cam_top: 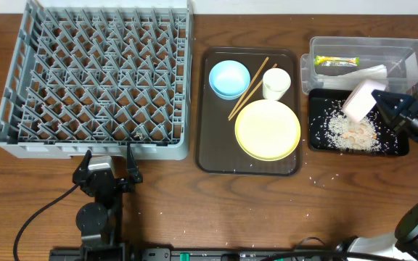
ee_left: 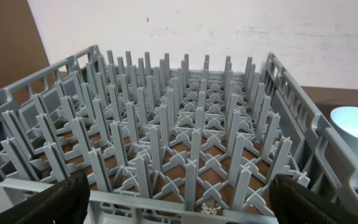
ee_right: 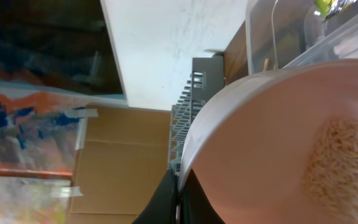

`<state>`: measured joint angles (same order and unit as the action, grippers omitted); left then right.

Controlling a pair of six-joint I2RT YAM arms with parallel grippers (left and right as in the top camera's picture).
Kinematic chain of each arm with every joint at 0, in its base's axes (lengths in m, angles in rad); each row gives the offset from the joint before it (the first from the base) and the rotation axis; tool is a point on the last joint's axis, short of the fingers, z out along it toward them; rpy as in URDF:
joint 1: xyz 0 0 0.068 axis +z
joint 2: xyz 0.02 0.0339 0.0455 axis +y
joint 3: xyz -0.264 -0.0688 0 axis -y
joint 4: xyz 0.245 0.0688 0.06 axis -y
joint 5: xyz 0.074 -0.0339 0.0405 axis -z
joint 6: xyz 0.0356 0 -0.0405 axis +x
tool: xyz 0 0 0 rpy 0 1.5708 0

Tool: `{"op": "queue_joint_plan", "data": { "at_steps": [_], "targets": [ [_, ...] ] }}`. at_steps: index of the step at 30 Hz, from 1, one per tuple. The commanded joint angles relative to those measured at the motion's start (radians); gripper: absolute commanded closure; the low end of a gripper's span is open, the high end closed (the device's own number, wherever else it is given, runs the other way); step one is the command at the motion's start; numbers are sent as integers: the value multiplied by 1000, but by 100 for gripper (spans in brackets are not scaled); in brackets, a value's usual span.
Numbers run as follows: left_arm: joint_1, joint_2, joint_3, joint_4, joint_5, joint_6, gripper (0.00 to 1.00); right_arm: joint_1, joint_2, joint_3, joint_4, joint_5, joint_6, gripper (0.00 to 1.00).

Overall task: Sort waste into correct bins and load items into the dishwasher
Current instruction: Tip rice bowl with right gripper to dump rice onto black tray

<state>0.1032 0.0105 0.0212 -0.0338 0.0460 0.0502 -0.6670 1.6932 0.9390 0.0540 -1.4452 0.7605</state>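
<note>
The white bowl (cam_top: 359, 100) is hanging tilted over the black tray (cam_top: 401, 149) near the table's right edge, and the right gripper (cam_top: 380, 102) is clamping tight on its rim. Some rice scraps (ee_right: 340, 168) are sitting inside the bowl, and more are lying scattered in the black tray beneath it. Just behind, toward the far edge, the clear tub (cam_top: 414, 51) is holding the green-yellow wrapper (cam_top: 335, 61) and the crumpled napkin (cam_top: 369, 72). Mid-table, the brown serving tray (cam_top: 209, 148) is carrying the yellow plate (cam_top: 268, 129), the light blue bowl (cam_top: 229, 78), the small white cup (cam_top: 276, 83) and the chopsticks (cam_top: 247, 90), which are lying slantwise between bowl and cup. Over at the far left corner the grey dish rack (cam_top: 85, 149) is standing with nothing in its pegs, and the left gripper (cam_top: 107, 162) is hovering at its near side, jaws spread wide and holding nothing.
</note>
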Motion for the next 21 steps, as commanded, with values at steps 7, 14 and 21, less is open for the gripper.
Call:
{"op": "queue_joint_plan", "data": {
  "at_steps": [7,14,21],
  "targets": [
    [5,-5,-17,-36,-16,5,6,-26,0,3,50,-44,174,99],
    [5,-5,-17,-36,-16,5,6,-29,0,3,83,-3,193,99],
    [5,-5,-17,-36,-16,5,6,-55,1,3,83,33,174,99]
  ]
}}
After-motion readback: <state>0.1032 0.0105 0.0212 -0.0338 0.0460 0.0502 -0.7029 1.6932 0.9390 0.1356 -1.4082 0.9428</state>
